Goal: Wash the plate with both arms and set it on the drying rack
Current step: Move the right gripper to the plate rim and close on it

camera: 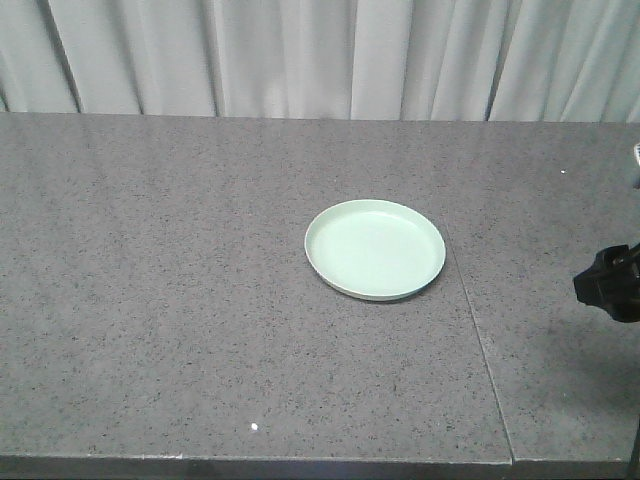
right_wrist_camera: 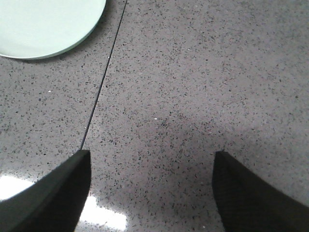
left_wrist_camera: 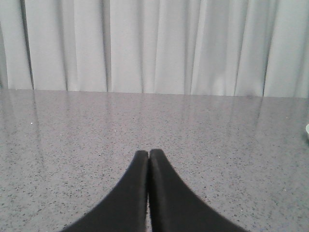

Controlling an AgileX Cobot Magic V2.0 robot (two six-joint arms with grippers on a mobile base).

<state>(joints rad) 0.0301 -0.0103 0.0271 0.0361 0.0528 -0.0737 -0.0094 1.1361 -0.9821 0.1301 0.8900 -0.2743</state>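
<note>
- Mint-green plate (camera: pixel 375 249): is lying flat and right way up on the desk (camera: pixel 150 280), a little right of centre, with nothing in it and nothing touching it.
- Grey speckled stone desk: is filling most of the front view. A thin dark seam (camera: pixel 480 340) is running from front to back just right of the plate, passing beside its rim and not under it.
- Left gripper (left_wrist_camera: pixel 148 153): its black jaws are pressing together tip to tip with nothing between them. They are pointing across bare desk toward the curtain (left_wrist_camera: pixel 145 43).
- Right gripper (right_wrist_camera: pixel 152 155): its black jaws are standing wide apart and gripping nothing. They are facing down on bare desk to the right of the seam. The plate (right_wrist_camera: pixel 43 24) is showing in the upper left corner of this wrist view, on the far side of the seam and well apart from both jaws.
- Right arm (camera: pixel 610 283): a black part is showing at the right edge of the front view, well apart from the plate.
- Curtain: pale and pleated, is hanging behind the desk's far edge.
- White speck (camera: pixel 255 427): is lying on the desk near its front edge.
</note>
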